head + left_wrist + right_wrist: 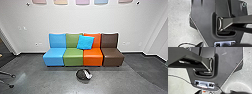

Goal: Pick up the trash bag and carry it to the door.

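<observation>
Trash bag point(81, 75), dark and rounded with a whitish patch facing up, is lying on the grey floor point(55, 83) just in front of the row of seats, near where the front edges of the green and orange ones are meeting. Four armless seats are standing side by side before a white wall point(75, 21): from left to right, a light blue seat point(54, 56), a green seat point(73, 57), an orange seat point(92, 57) and a brown seat point(112, 57). A bright blue cushion point(85, 42) is leaning at a tilt against the backrests of the green and orange seats. Pastel panels point(82, 1) are lining the upper wall. At the floor's left edge, chair legs on casters point(11, 86) are poking in. In the left wrist view, the robot's dark base plate point(204, 21) is stretching over pale floor, with a jointed bar point(240, 20) crossing it; in the right wrist view, a thin black cable point(180, 77) is running to the plate's edge. Whether the left gripper and the right gripper are standing wide or narrow, I cannot tell
</observation>
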